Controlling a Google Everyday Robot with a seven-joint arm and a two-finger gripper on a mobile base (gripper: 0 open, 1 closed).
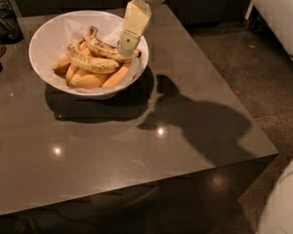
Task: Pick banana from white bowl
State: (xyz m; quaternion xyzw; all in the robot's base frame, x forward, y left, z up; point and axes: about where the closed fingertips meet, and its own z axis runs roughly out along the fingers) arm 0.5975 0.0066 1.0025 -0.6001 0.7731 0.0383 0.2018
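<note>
Where there is room: broad bare table (pixel 112 150) lies in front of and to the right of the bowl (pixel 56 30), out to the front edge and the right edge, beyond which is speckled floor (pixel 244 72).
Crowded side: at far left a dark wire basket (pixel 7 23) stands near the bowl's rim but apart from it.
Bowl: white, wide and round, on the far left part of the table, well back from the front and right edges.
End effector (pixel 126 47): cream-coloured, it hangs tilted over the bowl's right rim with its tip down at the banana (pixel 103 48); it is fully open and has hold of nothing.
Banana: slim, gently curved and yellow with brown speckles, it lies on top of the pile at the bowl's back right, one end toward the right rim.
Neighbours: a freckled banana (pixel 93 63) lies just in front of it, with smooth orange-yellow bananas (pixel 90 79) beneath.
Shadow (pixel 200 126): a dark shape falls across the table's right half.
</note>
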